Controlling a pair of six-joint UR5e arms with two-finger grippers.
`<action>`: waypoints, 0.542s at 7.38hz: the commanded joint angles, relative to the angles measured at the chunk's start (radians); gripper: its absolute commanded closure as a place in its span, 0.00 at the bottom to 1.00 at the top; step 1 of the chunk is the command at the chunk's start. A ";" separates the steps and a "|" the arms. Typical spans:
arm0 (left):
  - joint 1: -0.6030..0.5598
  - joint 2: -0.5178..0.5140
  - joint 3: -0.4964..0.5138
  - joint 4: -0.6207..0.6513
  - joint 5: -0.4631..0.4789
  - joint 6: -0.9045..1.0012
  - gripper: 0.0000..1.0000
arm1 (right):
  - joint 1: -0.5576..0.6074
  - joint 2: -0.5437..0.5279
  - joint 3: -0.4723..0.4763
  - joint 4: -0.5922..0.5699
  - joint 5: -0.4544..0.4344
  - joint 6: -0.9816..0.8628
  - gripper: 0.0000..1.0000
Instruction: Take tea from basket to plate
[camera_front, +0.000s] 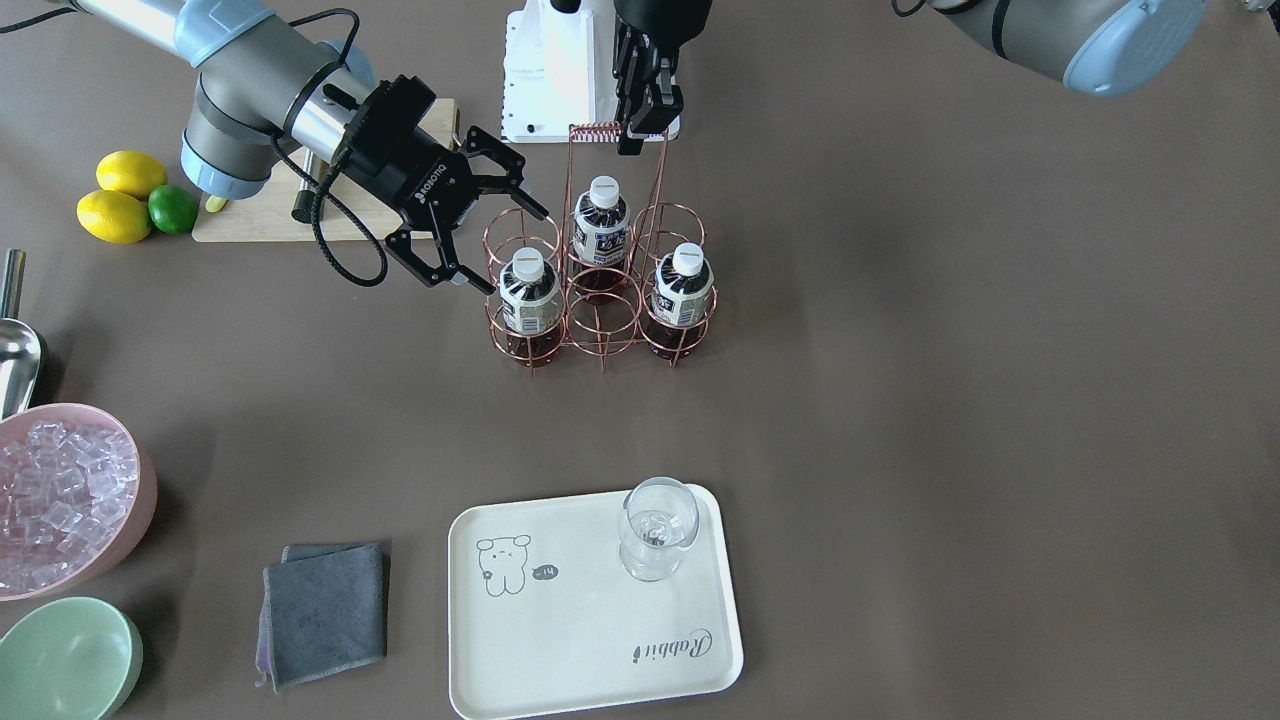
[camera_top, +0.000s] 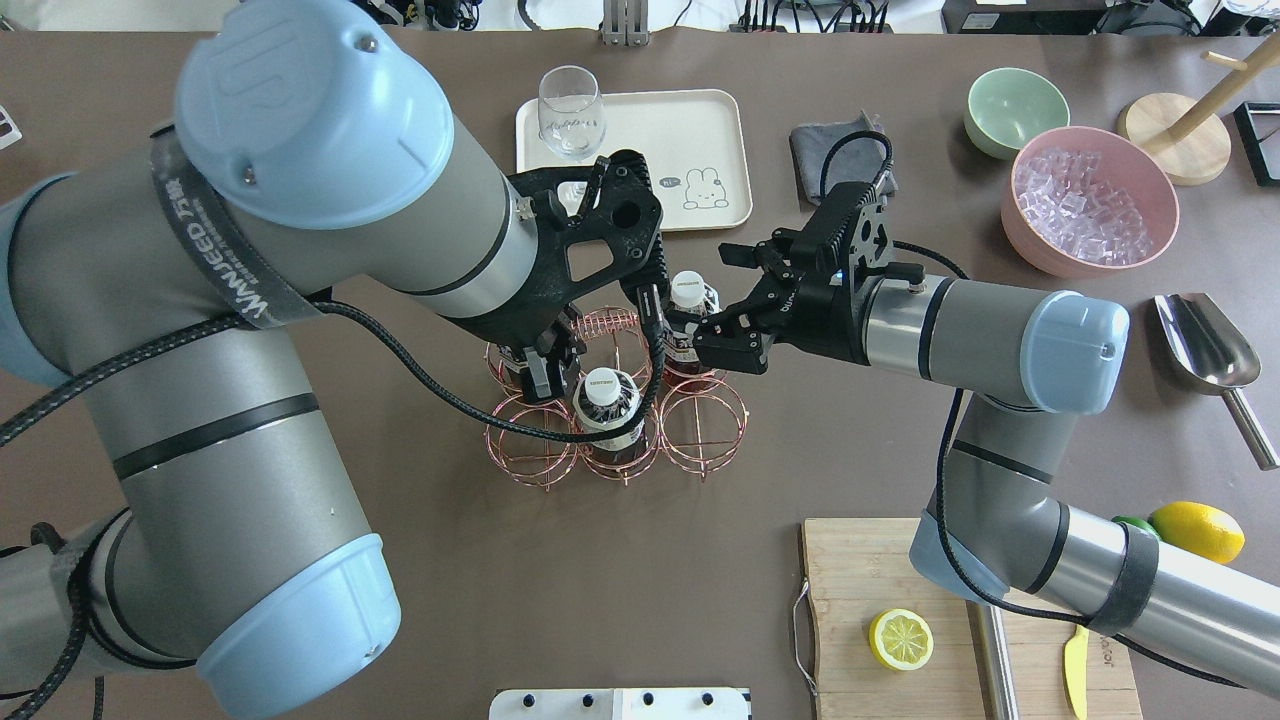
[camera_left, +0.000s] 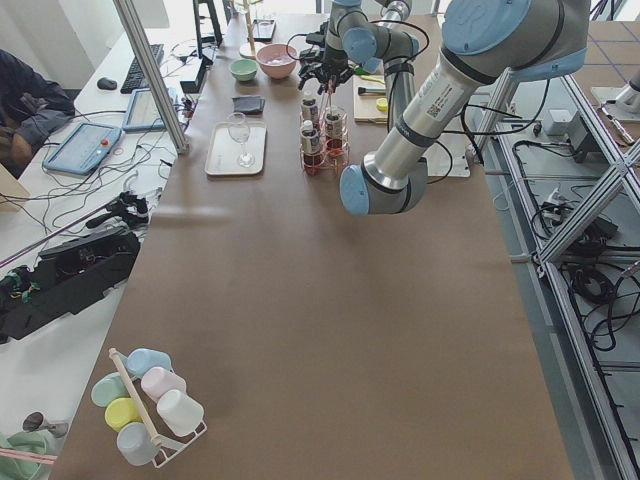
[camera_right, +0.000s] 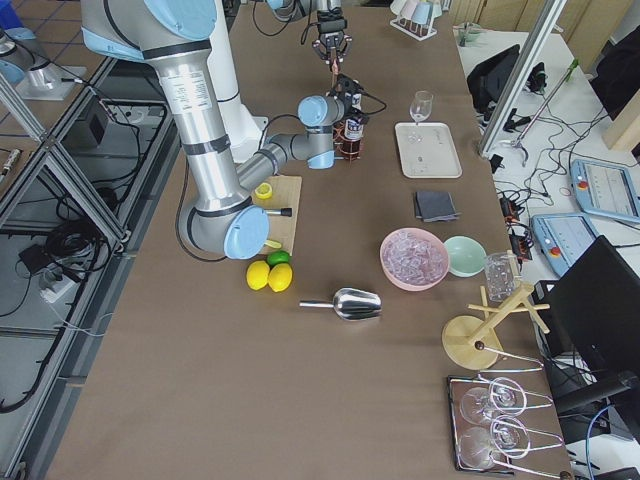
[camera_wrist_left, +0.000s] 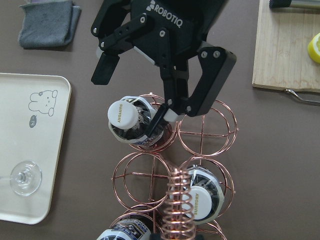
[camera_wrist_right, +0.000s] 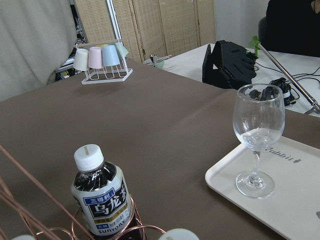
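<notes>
1. Brown desk (camera_front: 900, 400) carries the basket (camera_front: 600, 318) at its middle, well apart from the plate (camera_front: 560, 640), where a glass (camera_front: 655, 530) stands.
2. The tea (camera_front: 528, 292) stands upright in the basket's plate-side corner ring, on the robot's right.
3. The right tool (camera_front: 510, 248) is spread wide and holds nothing, with one finger just beside that bottle.
4. The left tool (camera_front: 645, 135) is clamped on the top of the basket's handle.
</notes>
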 joint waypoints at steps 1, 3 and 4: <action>0.000 0.000 0.002 0.000 0.000 0.000 1.00 | -0.003 0.008 -0.006 -0.022 -0.011 -0.001 0.02; 0.000 0.000 0.002 0.000 0.000 0.000 1.00 | -0.004 0.015 -0.015 -0.030 -0.033 -0.027 0.17; 0.000 0.000 0.003 0.000 0.000 0.000 1.00 | -0.004 0.018 -0.020 -0.030 -0.033 -0.028 0.22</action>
